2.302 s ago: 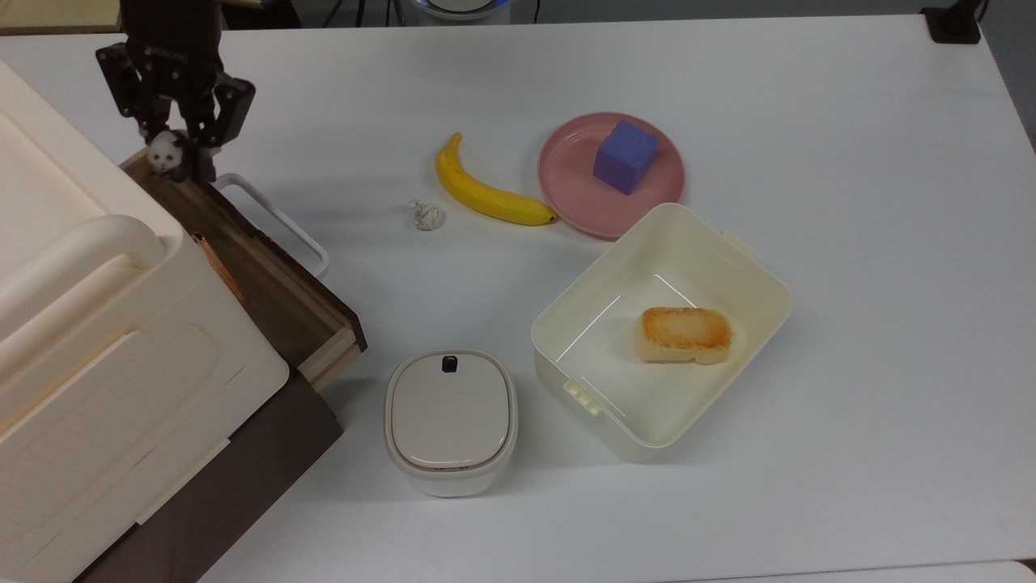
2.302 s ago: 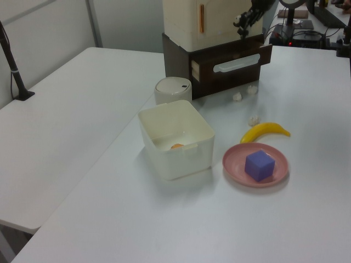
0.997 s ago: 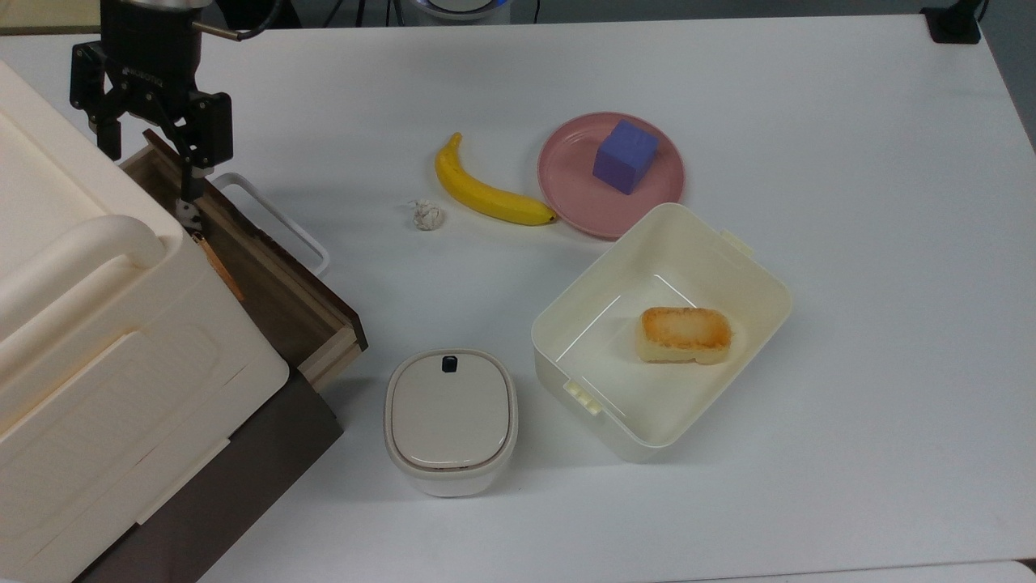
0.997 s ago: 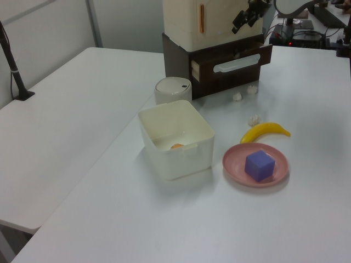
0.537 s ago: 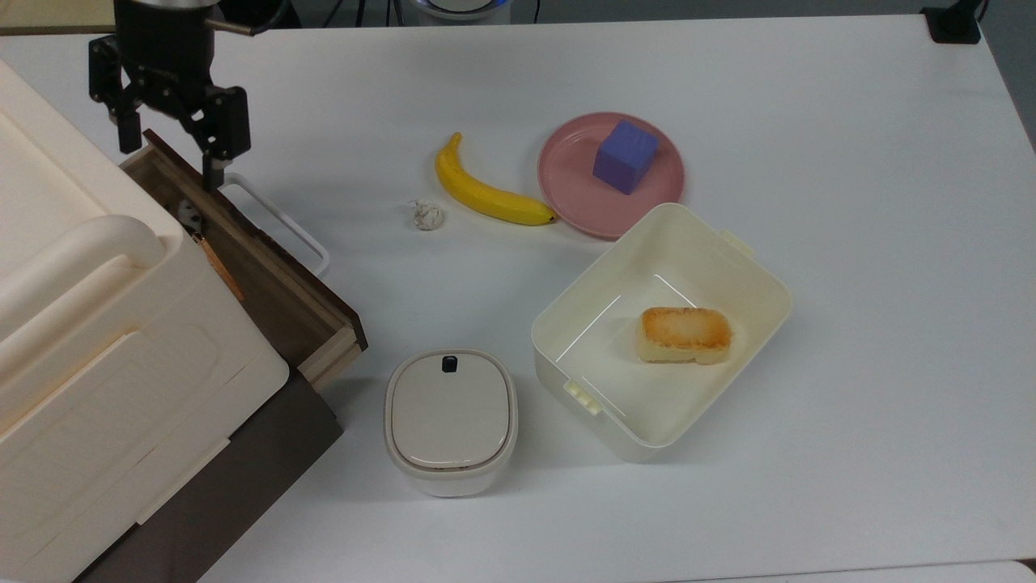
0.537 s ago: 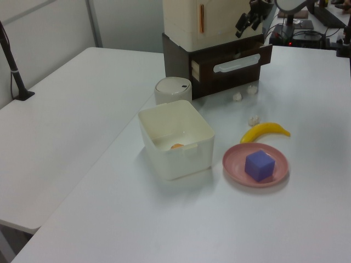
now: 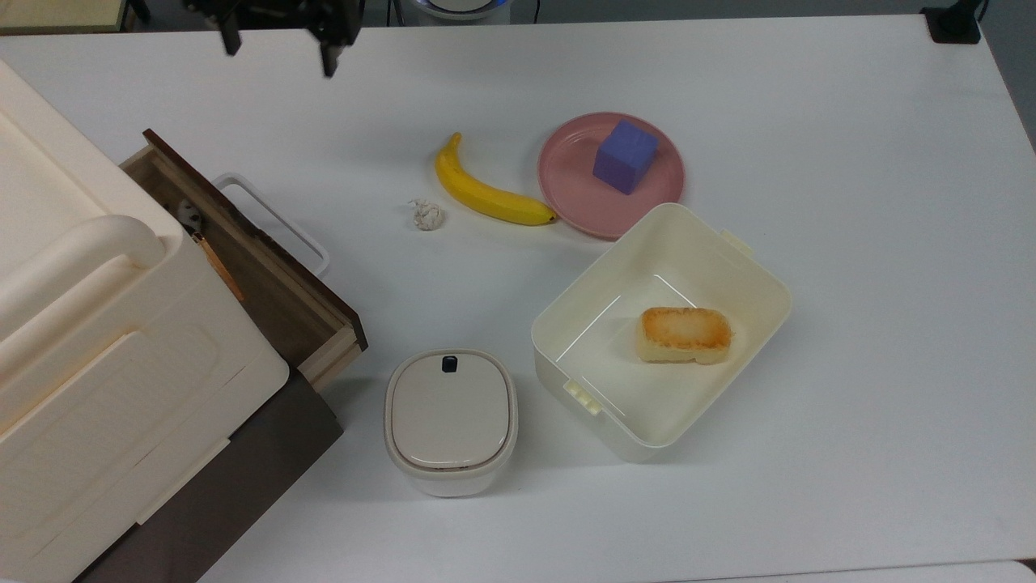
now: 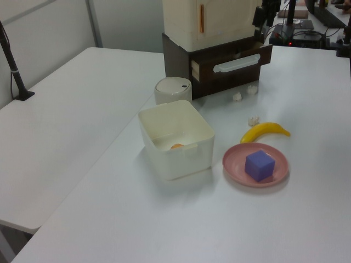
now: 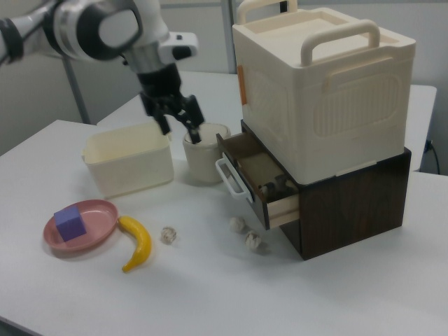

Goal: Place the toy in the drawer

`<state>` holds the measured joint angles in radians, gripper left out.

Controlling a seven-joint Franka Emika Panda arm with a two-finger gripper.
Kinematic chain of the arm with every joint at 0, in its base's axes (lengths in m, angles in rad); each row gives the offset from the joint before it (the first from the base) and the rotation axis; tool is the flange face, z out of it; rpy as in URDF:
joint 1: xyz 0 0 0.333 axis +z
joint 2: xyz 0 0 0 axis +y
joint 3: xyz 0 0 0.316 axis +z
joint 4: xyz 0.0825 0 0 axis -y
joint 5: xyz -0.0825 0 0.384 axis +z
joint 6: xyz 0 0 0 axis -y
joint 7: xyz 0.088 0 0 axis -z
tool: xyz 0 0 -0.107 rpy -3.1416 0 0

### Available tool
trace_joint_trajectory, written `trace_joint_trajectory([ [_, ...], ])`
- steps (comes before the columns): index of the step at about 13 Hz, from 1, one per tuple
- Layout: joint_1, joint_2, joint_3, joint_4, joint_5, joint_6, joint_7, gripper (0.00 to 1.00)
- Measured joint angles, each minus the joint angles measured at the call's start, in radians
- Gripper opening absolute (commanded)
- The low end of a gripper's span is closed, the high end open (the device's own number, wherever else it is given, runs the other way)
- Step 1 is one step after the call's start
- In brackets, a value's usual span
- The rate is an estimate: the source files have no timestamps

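Observation:
The toy (image 7: 188, 214), a tiny black-and-white panda, lies inside the open drawer (image 7: 267, 275) near its back corner, close under the cream cabinet (image 7: 97, 340). The right view shows the toy (image 9: 277, 185) as a small dark shape in the drawer (image 9: 253, 171). My gripper (image 7: 279, 44) is open and holds nothing. It hangs high above the table, off the drawer toward the top view's upper right. In the right view the gripper (image 9: 179, 129) is left of the drawer's white handle. The left view has the gripper (image 8: 264, 17) above the drawer front (image 8: 236, 63).
A banana (image 7: 486, 194) and a small paper wad (image 7: 426, 215) lie mid-table. Beside them, a pink plate (image 7: 566, 182) carries a purple cube (image 7: 625, 155). A cream bin (image 7: 781, 295) holds a toasted bread-like piece (image 7: 685, 334). A lidded container (image 7: 450, 417) stands by the drawer's front corner.
My gripper opened over the drawer and let the toy drop in. It then rose and moved away toward the top view's upper right; the toy stays in the drawer.

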<state>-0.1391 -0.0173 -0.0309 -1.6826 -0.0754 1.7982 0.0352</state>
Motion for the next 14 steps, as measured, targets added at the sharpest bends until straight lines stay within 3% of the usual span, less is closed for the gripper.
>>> trace_joint_trajectory([
  [2,-0.001,-0.001,0.056,0.058,0.015,-0.125,-0.027,1.0],
  [6,-0.001,-0.002,0.178,0.075,0.03,-0.15,0.045,1.0],
  [14,-0.008,0.001,0.194,0.073,0.082,-0.115,0.081,1.0],
])
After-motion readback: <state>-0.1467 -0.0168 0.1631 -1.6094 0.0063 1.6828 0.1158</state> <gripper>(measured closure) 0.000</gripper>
